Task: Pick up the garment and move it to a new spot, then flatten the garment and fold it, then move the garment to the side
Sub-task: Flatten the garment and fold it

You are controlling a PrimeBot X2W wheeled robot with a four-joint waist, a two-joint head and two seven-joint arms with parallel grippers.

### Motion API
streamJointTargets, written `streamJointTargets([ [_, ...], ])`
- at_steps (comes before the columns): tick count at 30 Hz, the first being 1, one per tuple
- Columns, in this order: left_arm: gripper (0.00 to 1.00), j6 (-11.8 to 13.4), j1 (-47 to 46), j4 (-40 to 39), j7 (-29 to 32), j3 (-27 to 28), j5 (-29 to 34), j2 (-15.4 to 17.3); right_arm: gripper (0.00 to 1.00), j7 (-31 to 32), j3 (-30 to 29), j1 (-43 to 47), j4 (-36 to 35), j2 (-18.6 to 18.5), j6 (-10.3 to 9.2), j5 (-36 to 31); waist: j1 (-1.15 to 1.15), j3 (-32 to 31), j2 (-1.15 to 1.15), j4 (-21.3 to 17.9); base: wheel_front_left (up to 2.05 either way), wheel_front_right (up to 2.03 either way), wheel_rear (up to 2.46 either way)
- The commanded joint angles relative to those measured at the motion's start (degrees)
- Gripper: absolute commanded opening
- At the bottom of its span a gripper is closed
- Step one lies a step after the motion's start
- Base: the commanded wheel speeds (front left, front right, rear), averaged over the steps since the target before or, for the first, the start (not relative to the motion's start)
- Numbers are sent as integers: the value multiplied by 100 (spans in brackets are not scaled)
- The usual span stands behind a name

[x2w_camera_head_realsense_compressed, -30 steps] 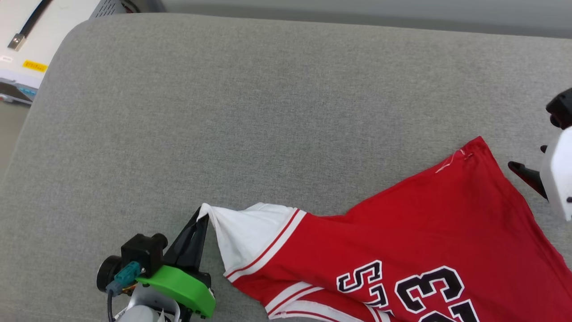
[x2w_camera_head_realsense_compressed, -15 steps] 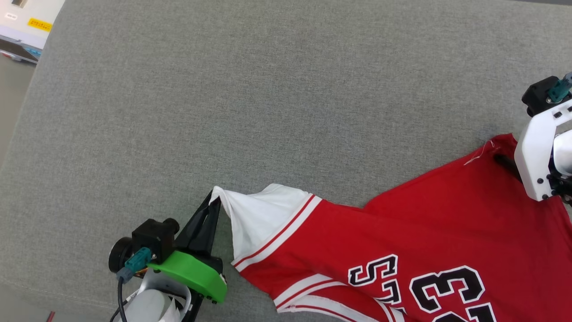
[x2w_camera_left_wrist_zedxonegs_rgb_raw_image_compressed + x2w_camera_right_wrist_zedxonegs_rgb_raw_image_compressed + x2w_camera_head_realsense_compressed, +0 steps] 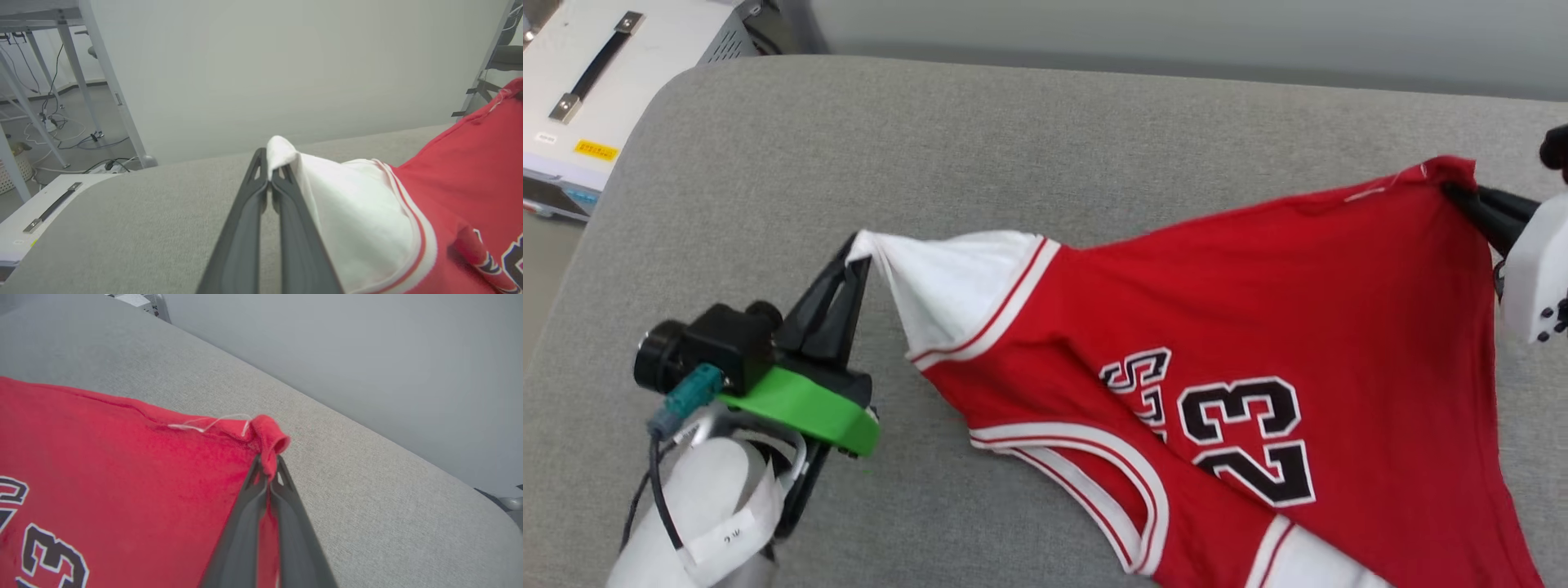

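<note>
At far left, off the rounded corner of the grey cushion (image 3: 1013, 139): a white case (image 3: 645, 65) with a black strap handle. Next, over the cushion's left part, the left gripper (image 3: 856, 260), green-collared. Fingers (image 3: 241, 237) pressed together, clamped on the sleeve tip of the garment (image 3: 1298, 310). Seen from the left wrist: a small knob of white cloth bulging above the closed tips. From that pinch, a white short sleeve drawn out into a cone, ending in red-and-white striped trim at the seam. Then bright red cloth spread across the middle and right of the cushion, upper edge pulled almost straight between the two grippers, lower part fanning toward the bottom right corner. Near the middle, a collar in white and red bands; just right of it, a black "23" outlined in white, with creased black letters above-left, only an "S" readable. At the bottom edge, a patch of the second white sleeve with a red stripe. At upper right, the hem corner with a loose white thread, held by the right gripper (image 3: 1458, 189): dark fingers (image 3: 245, 531) closed on the red cloth, white housing behind. Seen from the right wrist: a small roll of red fabric poking above the joined tips.
</note>
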Motion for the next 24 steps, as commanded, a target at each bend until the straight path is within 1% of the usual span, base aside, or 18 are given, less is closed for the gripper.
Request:
streamJointTargets([
  [1,0,-43,-279,-127,53,63,30,82,0,-123,-149,62,-122,-41,-4,-10,0,-194,0,-206,0,0,0],
  [6,0,-102,-1112,-605,382,170,52,329,0,-361,-749,26,-643,-50,-4,-173,0,-257,0,-336,0,0,0],
  [11,0,-188,-2145,-772,737,87,62,450,0,-324,-1305,-124,-1068,104,-4,-358,0,-225,0,-436,0,0,0],
  [15,0,-245,-3093,-577,912,-56,68,474,0,-151,-1621,-350,-1293,265,-4,-527,0,-84,0,-516,0,0,0],
  [18,0,-273,-3755,-327,988,-193,-5,415,0,-21,-1779,-624,-1346,395,-4,-655,0,94,0,-575,0,0,0],
  [21,0,-292,-4396,-6,1032,-336,-67,406,0,89,-1862,-998,-1281,497,-4,-776,0,330,0,-635,0,0,0],
  [24,0,-302,-5118,384,1052,-481,-139,429,0,143,-1916,-1555,-1053,611,-4,-928,0,636,0,-728,0,0,0],
])
